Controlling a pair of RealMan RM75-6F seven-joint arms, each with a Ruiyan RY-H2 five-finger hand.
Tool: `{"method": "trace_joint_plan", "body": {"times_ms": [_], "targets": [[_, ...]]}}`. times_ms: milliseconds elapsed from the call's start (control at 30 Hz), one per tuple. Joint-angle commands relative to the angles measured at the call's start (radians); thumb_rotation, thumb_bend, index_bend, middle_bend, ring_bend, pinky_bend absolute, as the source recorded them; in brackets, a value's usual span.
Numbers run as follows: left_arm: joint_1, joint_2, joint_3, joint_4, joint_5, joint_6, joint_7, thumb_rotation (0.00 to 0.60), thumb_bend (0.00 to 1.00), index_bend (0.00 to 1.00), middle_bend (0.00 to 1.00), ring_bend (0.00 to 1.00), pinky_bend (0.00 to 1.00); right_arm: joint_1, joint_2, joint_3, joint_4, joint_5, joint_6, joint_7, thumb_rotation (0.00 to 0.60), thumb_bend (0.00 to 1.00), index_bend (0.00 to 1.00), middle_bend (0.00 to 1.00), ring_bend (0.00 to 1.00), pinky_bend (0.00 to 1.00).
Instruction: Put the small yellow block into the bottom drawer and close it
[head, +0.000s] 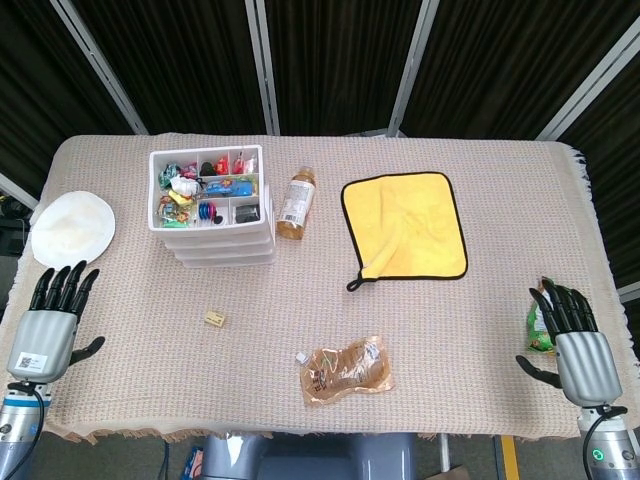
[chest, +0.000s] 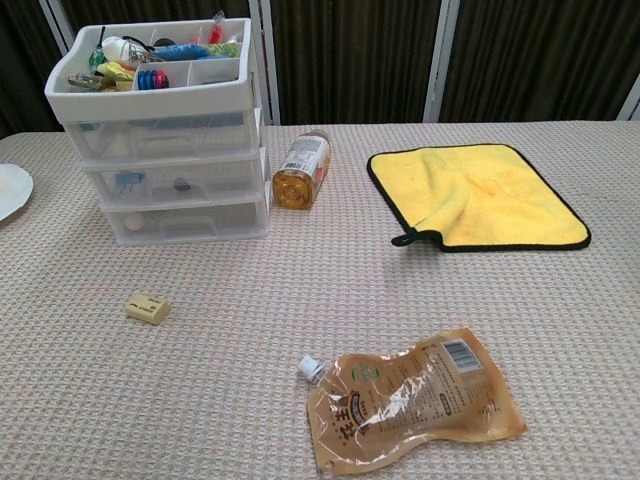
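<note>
The small yellow block (head: 213, 319) (chest: 147, 309) lies on the tablecloth in front of the white drawer unit (head: 213, 212) (chest: 168, 140). All three drawers are pushed in, the bottom drawer (chest: 186, 222) included. My left hand (head: 52, 322) rests at the table's near left corner, fingers spread, holding nothing. Far to the right, my right hand (head: 575, 343) lies at the near right corner, also spread and empty. Neither hand shows in the chest view.
An amber bottle (head: 296, 203) lies beside the drawers. A yellow cloth (head: 404, 224) is spread at the right. A brown refill pouch (head: 345, 369) lies near the front edge. A white plate (head: 72, 226) sits at the left, a green packet (head: 541, 325) by my right hand.
</note>
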Motion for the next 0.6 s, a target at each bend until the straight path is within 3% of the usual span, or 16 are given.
{"method": "trace_joint_plan", "body": {"times_ms": [33,200,300,333,400,433,500,600], "targets": [[0.000,0.000,0.001,-0.001,0.000,-0.001,0.002,0.600,0.04,0.00,0.00,0.00,0.00,0.000,0.000,0.000,0.001,-0.001,0.000,0.000,0.600,0.05,0.08,0.00,0.00,0.00],[0.002,0.003,0.002,-0.009,-0.002,0.000,0.005,0.600,0.07,0.00,0.00,0.00,0.00,0.001,0.000,-0.001,0.001,-0.002,-0.001,0.002,0.600,0.05,0.08,0.00,0.00,0.00],[0.001,0.004,0.001,-0.017,-0.002,-0.001,0.006,0.600,0.14,0.00,0.02,0.02,0.03,0.000,0.001,-0.001,0.001,-0.001,0.001,0.005,0.600,0.05,0.08,0.00,0.00,0.00],[0.000,0.004,-0.001,-0.020,0.000,0.001,0.002,0.600,0.21,0.00,0.08,0.08,0.09,-0.001,0.002,-0.001,0.000,0.000,0.000,0.006,0.600,0.05,0.08,0.00,0.00,0.00],[-0.003,0.001,-0.006,-0.026,0.001,0.004,-0.010,0.600,0.35,0.00,0.31,0.29,0.25,-0.001,0.002,-0.001,-0.001,0.001,0.000,0.005,0.600,0.05,0.08,0.00,0.00,0.00],[-0.004,-0.001,-0.011,-0.032,-0.001,0.005,-0.022,0.600,0.40,0.00,0.48,0.44,0.34,-0.001,0.002,-0.001,-0.001,0.000,0.001,0.004,0.600,0.05,0.08,0.00,0.00,0.00],[-0.009,-0.008,-0.021,-0.054,-0.019,-0.004,-0.061,0.600,0.45,0.00,0.69,0.63,0.45,-0.001,0.002,-0.001,-0.002,0.001,0.000,0.003,0.600,0.05,0.08,0.00,0.00,0.00],[-0.019,-0.004,-0.031,-0.127,-0.085,-0.059,-0.125,0.600,0.49,0.00,0.82,0.75,0.52,-0.002,0.002,0.000,-0.003,0.004,0.000,0.003,0.600,0.05,0.08,0.00,0.00,0.00]]}}
